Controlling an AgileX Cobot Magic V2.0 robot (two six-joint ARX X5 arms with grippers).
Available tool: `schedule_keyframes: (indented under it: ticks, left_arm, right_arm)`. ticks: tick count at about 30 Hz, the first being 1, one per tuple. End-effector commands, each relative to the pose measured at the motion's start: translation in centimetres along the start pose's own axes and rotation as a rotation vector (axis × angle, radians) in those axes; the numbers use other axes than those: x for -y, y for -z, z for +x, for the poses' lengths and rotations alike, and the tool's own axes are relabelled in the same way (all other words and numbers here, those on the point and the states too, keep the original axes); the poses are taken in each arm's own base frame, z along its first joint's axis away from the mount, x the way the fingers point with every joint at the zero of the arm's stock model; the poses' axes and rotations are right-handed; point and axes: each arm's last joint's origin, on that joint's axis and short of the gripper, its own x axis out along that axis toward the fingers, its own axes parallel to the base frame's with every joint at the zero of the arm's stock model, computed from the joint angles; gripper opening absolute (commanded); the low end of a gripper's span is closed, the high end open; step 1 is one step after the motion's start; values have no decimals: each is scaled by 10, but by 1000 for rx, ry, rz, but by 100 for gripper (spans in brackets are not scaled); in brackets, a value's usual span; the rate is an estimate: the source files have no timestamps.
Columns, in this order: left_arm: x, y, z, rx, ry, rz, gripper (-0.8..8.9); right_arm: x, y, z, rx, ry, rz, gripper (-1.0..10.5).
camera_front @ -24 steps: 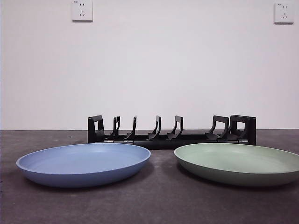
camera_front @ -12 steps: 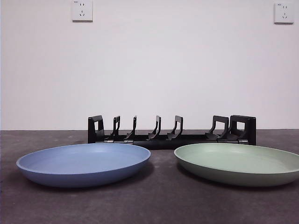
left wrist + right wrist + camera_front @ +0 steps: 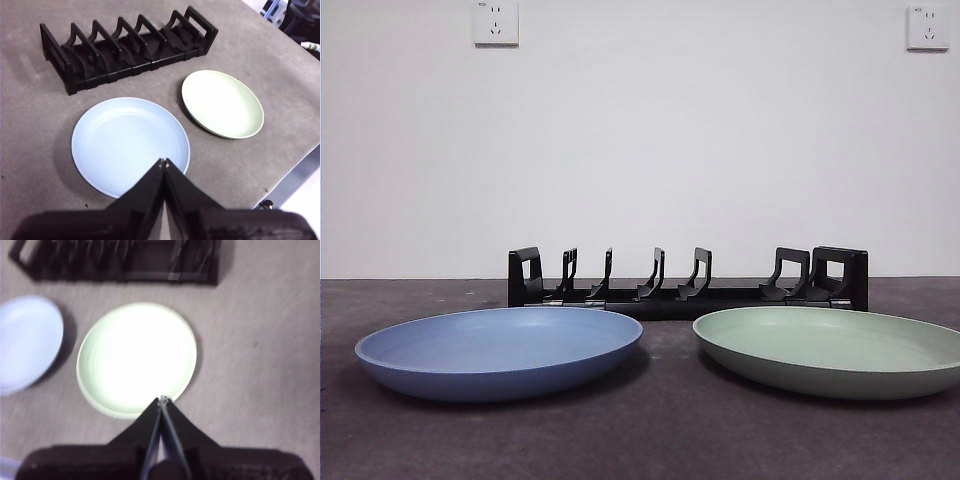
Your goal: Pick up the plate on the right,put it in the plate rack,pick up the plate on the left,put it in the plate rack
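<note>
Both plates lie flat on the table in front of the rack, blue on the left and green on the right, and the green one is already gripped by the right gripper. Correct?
Not quite. The right gripper is shut on nothing, above the green plate, as the right wrist view shows. The rest holds: the blue plate and green plate lie flat before the plate rack.

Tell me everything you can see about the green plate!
The green plate is round, shallow and pale green, looking like smooth matte plastic with a low raised rim. It is empty and lies flat on the dark grey table, right of the blue plate and in front of the black plate rack, touching neither.
</note>
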Motion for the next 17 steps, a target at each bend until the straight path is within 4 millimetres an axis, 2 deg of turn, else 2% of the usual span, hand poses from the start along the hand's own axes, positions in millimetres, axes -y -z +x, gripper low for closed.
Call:
schedule_keyframes:
  ticks: [1, 3, 4, 5, 6, 7, 8, 9, 13, 17]
  left_arm:
    - [-1, -3, 1, -5, 4, 21, -5]
    - [-2, -5, 3, -10, 23, 17, 6]
    - [-2, -5, 4, -10, 37, 17, 47]
    - [-2, -6, 5, -11, 54, 18, 189]
    - [-2, -7, 6, -13, 65, 19, 353]
    - [-2, -8, 8, -19, 73, 21, 556]
    - [-1, -9, 9, -24, 93, 32, 623]
    - [0, -9, 11, -29, 131, 41, 629]
    - [-2, -12, 19, -48, 160, 62, 628]
    - [1, -17, 24, -27, 232, 109, 628]
  right_arm:
    - [0, -2, 0, -13, -7, -24, -4]
    - [1, -4, 4, -26, -7, -21, 2]
    - [1, -5, 5, -33, -7, -19, 11]
    - [2, -6, 7, -41, -8, -17, 87]
    - [2, -7, 9, -49, -11, -15, 203]
    - [3, -8, 12, -61, -16, -10, 359]
    - [3, -9, 15, -73, -24, -6, 472]
    - [4, -10, 18, -86, -28, -1, 541]
    - [7, -16, 33, -144, -41, 15, 538]
    - [14, -27, 60, -203, -41, 51, 536]
